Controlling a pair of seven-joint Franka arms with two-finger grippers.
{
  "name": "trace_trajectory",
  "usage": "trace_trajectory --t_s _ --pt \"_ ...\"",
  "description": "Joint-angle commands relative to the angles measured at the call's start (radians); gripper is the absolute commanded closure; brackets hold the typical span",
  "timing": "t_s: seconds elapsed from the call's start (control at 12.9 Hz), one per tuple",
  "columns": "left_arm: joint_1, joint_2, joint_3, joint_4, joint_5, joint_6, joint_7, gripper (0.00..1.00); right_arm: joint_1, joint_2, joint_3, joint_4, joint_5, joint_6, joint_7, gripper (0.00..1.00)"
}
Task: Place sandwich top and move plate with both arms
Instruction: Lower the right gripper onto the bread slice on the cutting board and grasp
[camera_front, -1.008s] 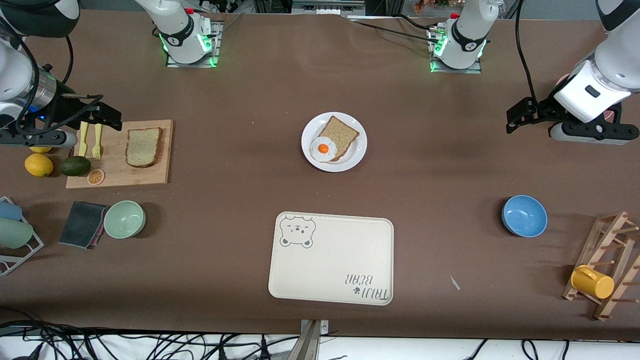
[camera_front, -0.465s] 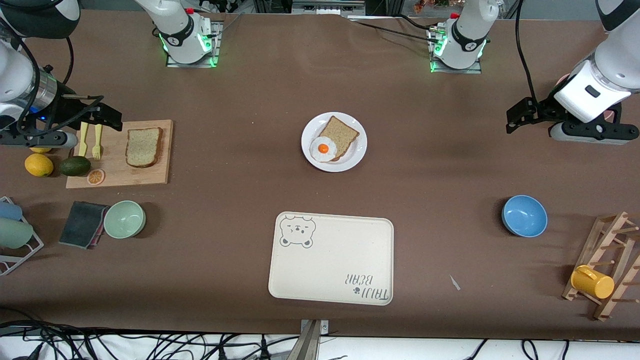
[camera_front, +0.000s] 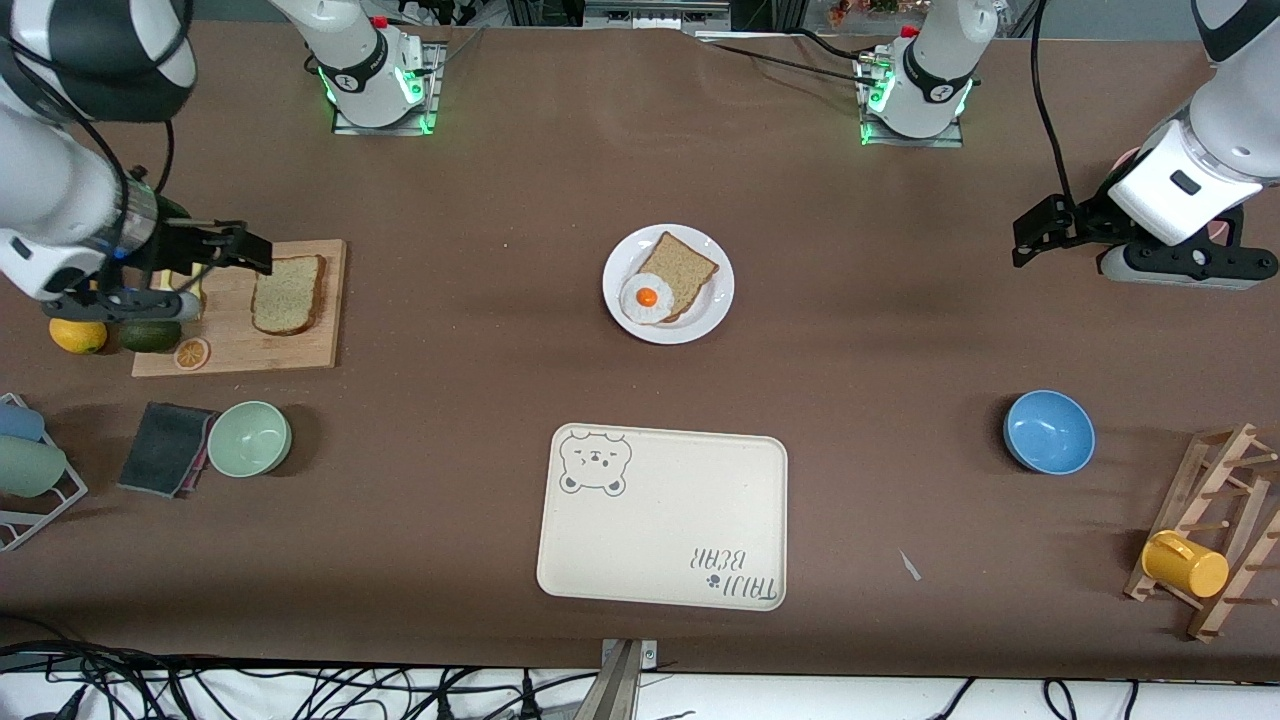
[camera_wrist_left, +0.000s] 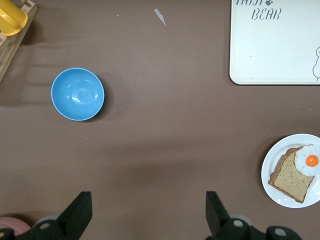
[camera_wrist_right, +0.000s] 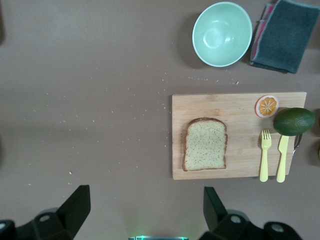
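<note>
**Supervisor:** Report the right arm's tool status.

**Operator:** I have the right gripper (camera_front: 250, 250) above the wooden cutting board (camera_front: 320, 345), at the edge of the sandwich top (camera_front: 287, 293). In the right wrist view its fingers (camera_wrist_right: 75, 202) are spread wide with nothing between them. The slice lies flat on the board, not touched.

**Supervisor:** Location of the sandwich top relative to the other items?

**Operator:** It sits on the board at the right arm's end of the table — beside a yellow fork (camera_wrist_right: 265, 155) and knife (camera_wrist_right: 282, 157), an orange slice (camera_wrist_right: 267, 105) and an avocado (camera_wrist_right: 294, 121). A pale green bowl (camera_front: 249, 438) and a dark cloth (camera_front: 165, 448) lie nearer the front camera than the board.

**Supervisor:** Plate?

**Operator:** The plate (camera_front: 700, 325) is mid-table, well apart from the board. It carries the base slice (camera_front: 685, 265) with a fried egg (camera_front: 647, 298) partly on top. The cream tray (camera_front: 660, 530) lies nearer the camera than the plate.

**Supervisor:** Left arm?

**Operator:** Waiting. The left gripper (camera_front: 1035, 232) hangs over bare table at the left arm's end — fingers (camera_wrist_left: 80, 210) wide apart, empty. A blue bowl (camera_front: 1049, 431) lies nearer the camera than that spot.
</note>
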Motion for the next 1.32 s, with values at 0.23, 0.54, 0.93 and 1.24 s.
trace_trajectory --t_s 0.23,0.54,0.93,1.24 --pt "-0.004 0.010 -0.003 0.027 0.030 -0.018 0.000 0.00 0.032 0.082 0.003 -0.090 -0.126 0.066 0.075 0.00" --pt "-0.005 0.010 -0.004 0.027 0.030 -0.018 -0.002 0.00 0.030 0.071 0.000 -0.283 -0.178 0.191 0.176 0.00" --pt "0.004 0.012 -0.003 0.025 0.027 -0.018 0.006 0.00 0.030 0.022 -0.082 -0.634 -0.199 0.601 0.190 0.00" --pt "0.005 0.012 -0.003 0.025 0.026 -0.018 0.009 0.00 0.029 0.110 -0.120 -0.667 -0.214 0.683 0.213 0.06"
